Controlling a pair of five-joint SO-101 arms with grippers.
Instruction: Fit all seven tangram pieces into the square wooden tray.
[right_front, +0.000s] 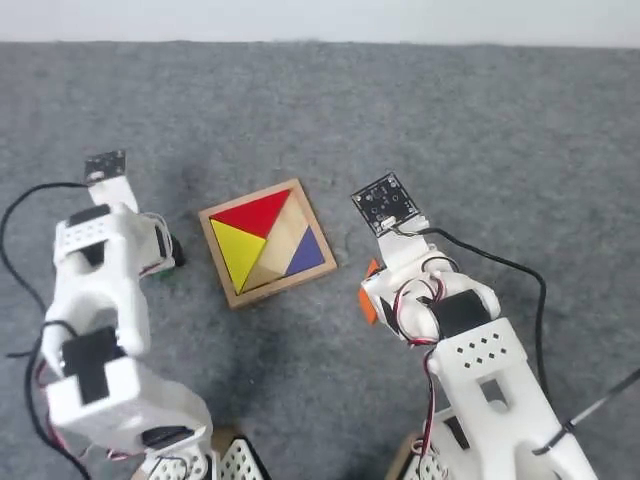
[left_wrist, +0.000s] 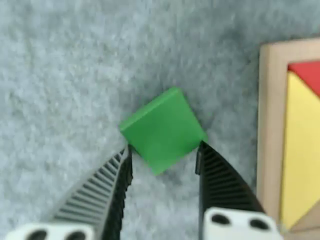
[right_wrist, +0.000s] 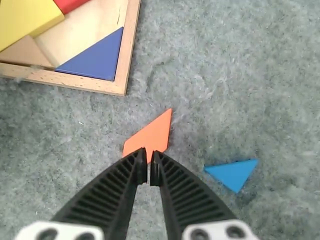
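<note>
The left claw (left_wrist: 164, 150) is partly open, its ribbed fingers (left_wrist: 117, 185) flanking the near corner of a green square piece (left_wrist: 162, 131). The square lies flat on the grey desk (right_front: 450, 120), turned corner-on to the claw like a diamond and just beside the wooden tray (left_wrist: 267, 125). From above, that arm hides nearly all of the square.

The right claw (right_wrist: 148, 162) is pinched to a sliver with nothing between its tips, right at the near end of an orange parallelogram (right_wrist: 150, 135). The parallelogram's long axis runs away from the claw, slanting off to one side. A small light-blue triangle (right_wrist: 231, 172) lies nearby, apart from it.

The tray sits between the arms, rotated on the desk. It holds a red triangle (right_front: 252, 213), a yellow triangle (right_front: 235, 252) and a dark blue triangle (right_front: 308, 255) — bare wood shows between the yellow and the blue.
</note>
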